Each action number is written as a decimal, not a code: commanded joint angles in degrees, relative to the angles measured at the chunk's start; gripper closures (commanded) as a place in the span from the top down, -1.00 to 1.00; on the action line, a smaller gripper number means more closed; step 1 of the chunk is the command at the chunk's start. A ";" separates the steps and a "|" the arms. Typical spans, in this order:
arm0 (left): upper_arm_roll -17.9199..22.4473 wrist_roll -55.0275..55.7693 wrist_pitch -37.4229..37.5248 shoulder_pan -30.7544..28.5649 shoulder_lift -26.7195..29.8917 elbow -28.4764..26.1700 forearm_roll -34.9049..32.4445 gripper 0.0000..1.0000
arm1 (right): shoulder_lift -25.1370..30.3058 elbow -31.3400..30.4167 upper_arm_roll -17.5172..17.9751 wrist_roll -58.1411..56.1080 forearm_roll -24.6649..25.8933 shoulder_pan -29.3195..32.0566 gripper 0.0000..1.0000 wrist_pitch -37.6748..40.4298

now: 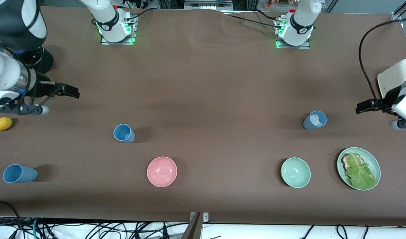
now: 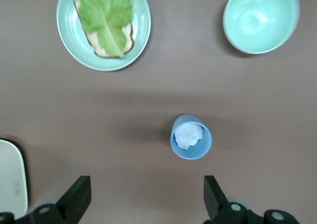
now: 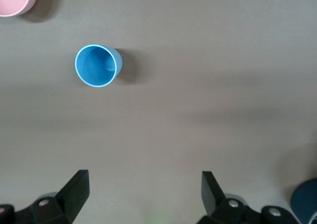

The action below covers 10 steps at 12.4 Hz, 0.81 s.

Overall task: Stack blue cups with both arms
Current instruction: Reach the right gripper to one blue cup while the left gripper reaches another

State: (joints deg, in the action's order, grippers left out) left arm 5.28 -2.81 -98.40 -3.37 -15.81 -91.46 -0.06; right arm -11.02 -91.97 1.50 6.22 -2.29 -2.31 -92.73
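Brown table, three blue cups upright and apart. Right gripper open, empty, over bare cloth near sky-blue cup. Left gripper open, empty, near grey-blue cup holding something white. Third cup at right arm's end.

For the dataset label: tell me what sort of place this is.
Probably a robotics lab bench set up as a mock kitchen table. Two arm bases are bolted to a brown covered table, loose cables hang along its edge, and blue cups, bowls and a plate of lettuce are laid out as props.
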 commanded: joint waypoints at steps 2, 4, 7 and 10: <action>-0.09 -0.88 0.57 -0.67 -8.33 3.66 1.20 1.00 | -5.83 3.02 0.70 -3.49 -0.87 -0.84 1.00 -2.79; -0.35 -1.32 -1.52 0.12 -10.46 2.26 1.20 1.00 | -11.45 6.09 0.70 -3.32 -0.44 -2.94 1.00 -5.51; -2.29 -1.50 -10.47 -0.14 -8.98 -6.68 1.38 1.00 | -18.31 7.69 0.52 -2.70 2.81 -5.42 1.00 -10.61; -2.38 -1.50 -20.23 -0.32 -5.90 -16.45 1.29 1.00 | -22.28 7.69 0.52 -2.62 3.00 -5.77 0.99 -15.27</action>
State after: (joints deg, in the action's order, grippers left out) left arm 2.80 -2.88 -113.94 -3.61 -26.11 -100.78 0.23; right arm -30.93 -86.70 2.15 3.79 -0.13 -7.97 -107.41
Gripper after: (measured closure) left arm 0.000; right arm 0.000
